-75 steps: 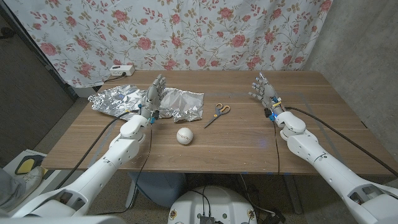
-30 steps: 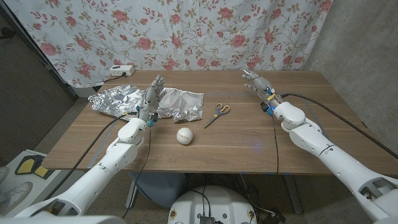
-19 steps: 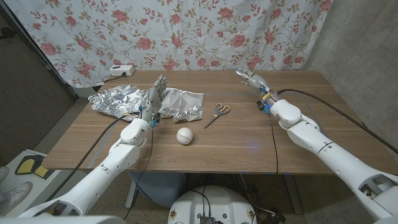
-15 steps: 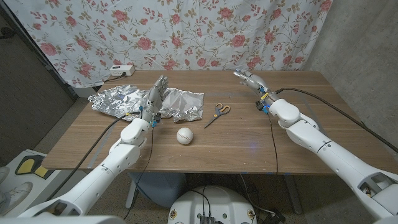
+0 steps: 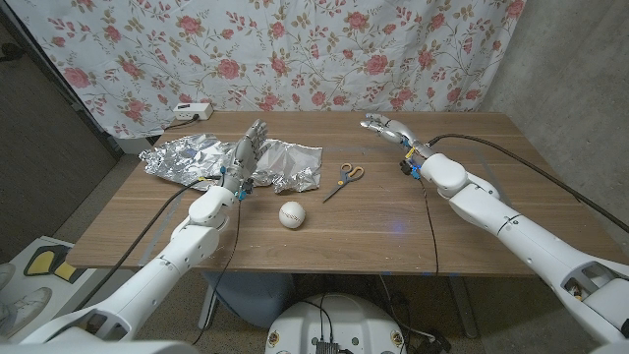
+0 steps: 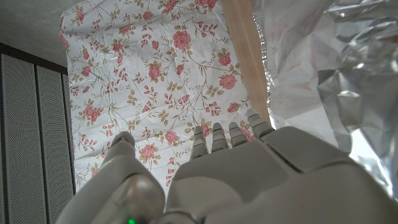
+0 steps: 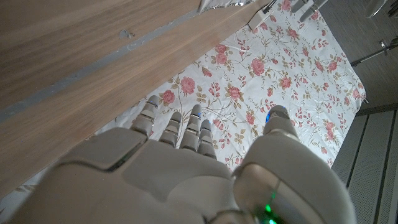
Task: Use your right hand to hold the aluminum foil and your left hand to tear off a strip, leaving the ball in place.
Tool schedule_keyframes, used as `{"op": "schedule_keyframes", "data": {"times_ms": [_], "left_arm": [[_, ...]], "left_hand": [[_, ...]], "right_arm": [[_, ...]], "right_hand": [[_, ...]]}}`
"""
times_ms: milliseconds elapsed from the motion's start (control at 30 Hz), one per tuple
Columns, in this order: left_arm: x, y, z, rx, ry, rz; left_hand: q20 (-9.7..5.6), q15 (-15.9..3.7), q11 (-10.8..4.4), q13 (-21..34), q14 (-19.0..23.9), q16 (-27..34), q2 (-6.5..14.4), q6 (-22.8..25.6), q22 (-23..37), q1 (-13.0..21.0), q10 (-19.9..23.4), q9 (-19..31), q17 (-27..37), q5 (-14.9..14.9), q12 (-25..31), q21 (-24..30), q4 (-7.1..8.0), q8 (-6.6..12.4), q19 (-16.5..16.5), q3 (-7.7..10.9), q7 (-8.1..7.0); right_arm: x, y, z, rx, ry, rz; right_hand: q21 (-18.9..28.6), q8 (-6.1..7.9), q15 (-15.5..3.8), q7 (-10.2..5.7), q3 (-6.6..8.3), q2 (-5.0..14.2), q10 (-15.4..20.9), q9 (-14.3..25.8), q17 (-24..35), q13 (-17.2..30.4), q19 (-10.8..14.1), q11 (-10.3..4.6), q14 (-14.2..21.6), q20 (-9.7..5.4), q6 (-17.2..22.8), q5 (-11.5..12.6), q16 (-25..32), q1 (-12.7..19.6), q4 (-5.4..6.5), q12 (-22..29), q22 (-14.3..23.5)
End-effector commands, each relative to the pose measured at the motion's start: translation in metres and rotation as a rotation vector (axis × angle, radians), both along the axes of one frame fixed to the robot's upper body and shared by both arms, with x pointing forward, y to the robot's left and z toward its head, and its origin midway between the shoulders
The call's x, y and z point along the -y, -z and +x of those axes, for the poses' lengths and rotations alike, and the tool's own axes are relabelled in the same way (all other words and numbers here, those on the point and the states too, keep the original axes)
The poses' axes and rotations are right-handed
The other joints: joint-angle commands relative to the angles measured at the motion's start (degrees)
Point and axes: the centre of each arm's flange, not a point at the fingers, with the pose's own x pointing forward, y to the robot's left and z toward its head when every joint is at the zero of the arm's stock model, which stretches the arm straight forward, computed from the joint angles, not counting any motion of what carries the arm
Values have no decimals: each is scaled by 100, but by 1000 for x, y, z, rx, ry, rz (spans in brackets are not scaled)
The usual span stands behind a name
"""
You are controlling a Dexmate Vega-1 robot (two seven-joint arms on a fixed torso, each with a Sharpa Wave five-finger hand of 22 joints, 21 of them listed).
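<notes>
I judged I was in the approach, with nothing gripped yet. The foil (image 5: pixel 236 160) lay crumpled on the desk (image 5: pixel 393 236) toward its far left part, spreading from the left edge to just short of the scissors (image 5: pixel 342 180). My left robot hand (image 5: pixel 246 152) stood at the foil's middle, fingers spread and upright, holding nothing; whether it touched the foil I could not tell. My right robot hand (image 5: pixel 385 128) hung beyond the scissors, well apart from the foil, fingers apart and empty, pointing toward the foil.

The next move, as I read it, called for carrying the right robot hand across past the scissors to press down the foil's near-right end, then closing the left on a loose edge. The ball (image 5: pixel 291 214) sat just in front of the foil, so I reckoned the sweep should stay on the far side of it. Bare wood lay between the scissors and my right robot hand.
</notes>
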Motion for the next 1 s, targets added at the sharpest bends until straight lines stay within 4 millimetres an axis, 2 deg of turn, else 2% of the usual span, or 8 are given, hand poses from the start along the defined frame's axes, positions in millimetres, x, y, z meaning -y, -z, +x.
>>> {"op": "schedule_keyframes", "data": {"times_ms": [33, 667, 833, 1000], "left_arm": [[0, 3, 8, -8, 29, 18], [-3, 4, 3, 0, 16, 54], [-3, -1, 8, -2, -2, 100], [-2, -4, 2, 17, -16, 101]], "left_hand": [[-35, -4, 54, 25, -26, 9, 56, 13, 25, 10, 20, 31, 19, 1, 6, -31, -13, -3, 3, 8, 21], [-44, 16, 64, 24, -104, -4, 83, -33, 25, 18, -36, 30, 17, -3, -18, -68, -30, -21, -63, 17, 23], [-52, 10, 64, 24, -108, -1, 89, -35, 25, 19, -41, 30, 17, -4, -20, -72, -33, -21, -68, 19, 16], [-74, 5, 52, 24, -115, 1, 95, -49, 25, 20, -39, 30, 17, -5, -19, -76, -38, -25, -74, 21, 2]], "right_arm": [[-7, -5, -12, 43, 37, -110], [-16, -6, -34, 111, 81, -237], [-17, -8, -36, 122, 83, -271], [-19, -10, -43, 154, 85, -304]], "right_hand": [[34, 38, -32, -48, 60, 14, 6, 13, 7, 19, 49, -56, 6, 10, 29, -15, 48, 85, -5, 13, 7], [41, 28, -43, -83, 83, 4, 101, 17, -16, 20, 99, -91, 4, 17, 23, -15, 53, 171, -5, 40, 5], [41, 33, -44, -62, 93, 3, 169, 18, -25, 22, 109, -97, 6, 19, 39, -14, 56, 204, -5, 63, 4], [42, 52, -90, -72, 129, 23, 227, 21, -39, 27, 135, -128, 60, 14, 91, -9, 80, 290, -14, 78, 3]]}}
